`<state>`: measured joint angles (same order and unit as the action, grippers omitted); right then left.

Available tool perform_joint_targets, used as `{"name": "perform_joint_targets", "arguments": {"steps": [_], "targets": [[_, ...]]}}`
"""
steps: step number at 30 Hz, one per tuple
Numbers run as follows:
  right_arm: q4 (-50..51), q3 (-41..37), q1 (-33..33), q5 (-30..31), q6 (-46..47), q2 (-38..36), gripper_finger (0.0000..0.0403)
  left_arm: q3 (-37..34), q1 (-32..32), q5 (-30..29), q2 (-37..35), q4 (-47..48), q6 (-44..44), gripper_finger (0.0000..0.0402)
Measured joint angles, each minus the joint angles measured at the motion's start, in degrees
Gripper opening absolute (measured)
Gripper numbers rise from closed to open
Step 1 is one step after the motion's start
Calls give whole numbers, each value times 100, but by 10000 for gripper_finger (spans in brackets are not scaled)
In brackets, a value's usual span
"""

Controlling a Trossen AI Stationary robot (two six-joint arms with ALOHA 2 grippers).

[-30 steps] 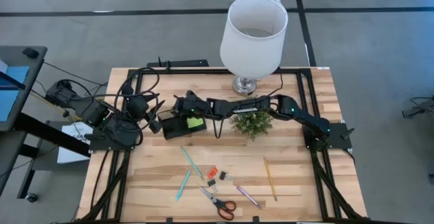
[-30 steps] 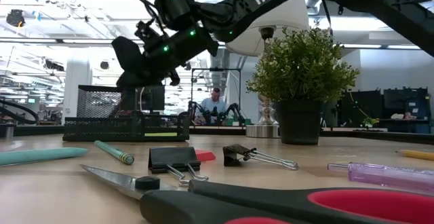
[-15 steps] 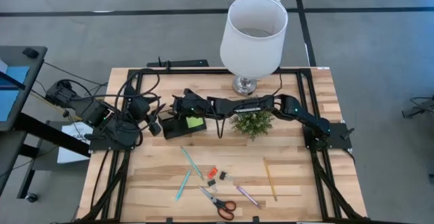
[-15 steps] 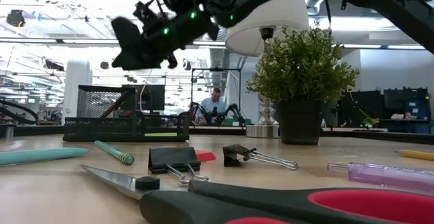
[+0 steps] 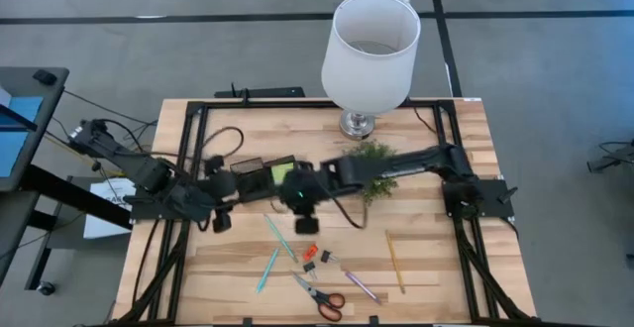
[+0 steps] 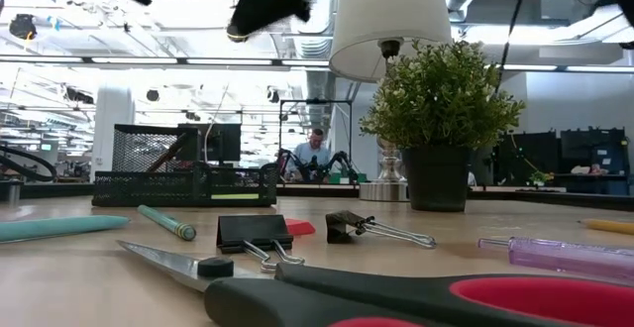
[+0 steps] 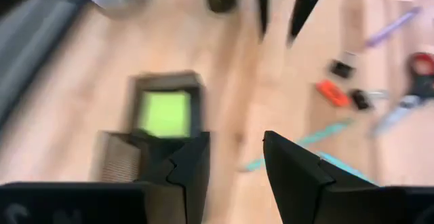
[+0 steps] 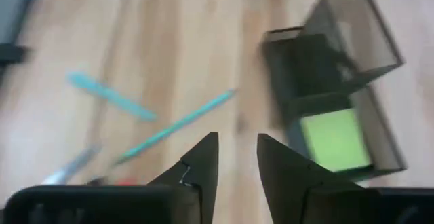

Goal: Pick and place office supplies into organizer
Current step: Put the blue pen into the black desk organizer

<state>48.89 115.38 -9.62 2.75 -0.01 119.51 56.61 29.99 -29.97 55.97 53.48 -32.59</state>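
Right gripper hovers just right of organizer, fingers parted, grasping nothing; teal pens lie on table near it, toward front. Left gripper at organizer's left, fingers parted, empty. Organizer's low tray holds lime-green sticky-note pad (taller compartment's contents unclear).

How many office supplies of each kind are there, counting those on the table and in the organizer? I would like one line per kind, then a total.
Pens: 3, two teal and one pink
Pencil: 1, yellow
Scissors: 1, red-handled
Clips: 3, one orange and two black
Sticky-note pad: 1, lime green, in the organizer
Total: 9
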Motion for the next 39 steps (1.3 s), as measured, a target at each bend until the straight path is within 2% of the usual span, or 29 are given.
{"name": "perform_joint_targets", "arguments": {"steps": [4, 9, 12, 17, 22, 24, 29, 39], "targets": [[538, -5, -496, 2, 216, -381, 87, -561, 96, 585, 249, -744, -230, 132], [572, -5, -1057, 65, 482, -911, 86, -1114, 280, 1221, 962, -1835, 237, 132], [622, -3, -1370, 676, 817, -1077, 86, -1181, 365, 1487, 1556, -2438, 185, 132], [1336, -5, -1751, 2078, 1608, -1088, 87, -951, 559, 1618, 2373, -2449, -1113, 132], [1969, -119, -1966, 3043, 2406, -947, 87, -657, 784, 2406, 2934, -2422, -2837, 132], [1902, -327, -1992, 3224, 2588, -968, 87, -496, 886, 2648, 3106, -2429, -3543, 132], [2080, -565, -1986, 3550, 2999, -982, 87, -8, 1189, 3057, 3499, -2412, -4536, 132], [1921, -606, -1957, 3617, 2964, -959, 87, 546, 1659, 3176, 4386, -2248, -5951, 132]]}}
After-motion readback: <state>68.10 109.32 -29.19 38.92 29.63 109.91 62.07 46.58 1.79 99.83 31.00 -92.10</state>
